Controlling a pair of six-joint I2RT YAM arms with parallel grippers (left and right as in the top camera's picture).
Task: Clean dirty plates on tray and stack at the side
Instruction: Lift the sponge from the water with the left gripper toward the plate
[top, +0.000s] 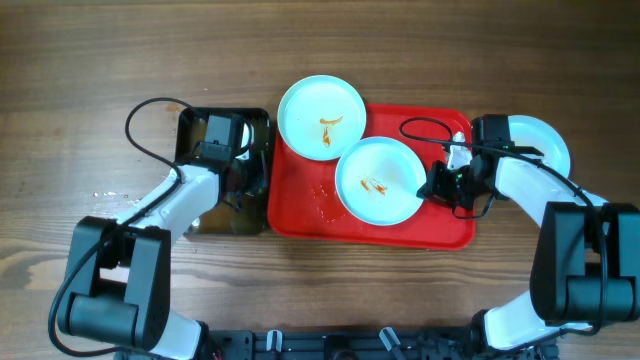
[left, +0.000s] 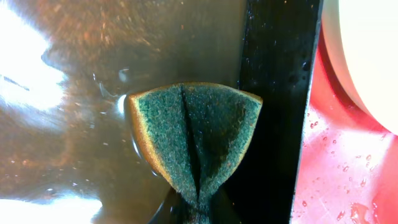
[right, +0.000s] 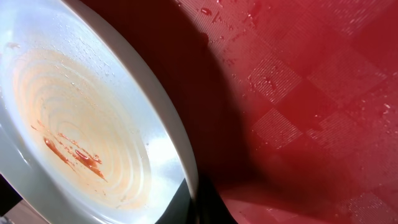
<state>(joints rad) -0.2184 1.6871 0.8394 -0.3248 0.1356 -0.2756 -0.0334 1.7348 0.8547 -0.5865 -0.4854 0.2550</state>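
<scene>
The red tray (top: 300, 205) holds two pale plates with orange smears: one (top: 321, 116) at its back left corner, one (top: 380, 180) in the middle. My right gripper (top: 432, 186) is shut on the right rim of the middle plate (right: 81, 124) and holds it flat on the tray (right: 298, 93). A third plate (top: 545, 140) lies on the table right of the tray, partly under the right arm. My left gripper (top: 232, 178) is in the black basin (top: 255, 215), shut on a folded green sponge (left: 196, 137).
The basin (left: 273, 93) stands left of the tray (left: 336, 168), its floor wet and glossy. Water drops sit on the tray surface. A black cable loops over the tray's back right corner (top: 425, 128). Bare wooden table lies behind and in front.
</scene>
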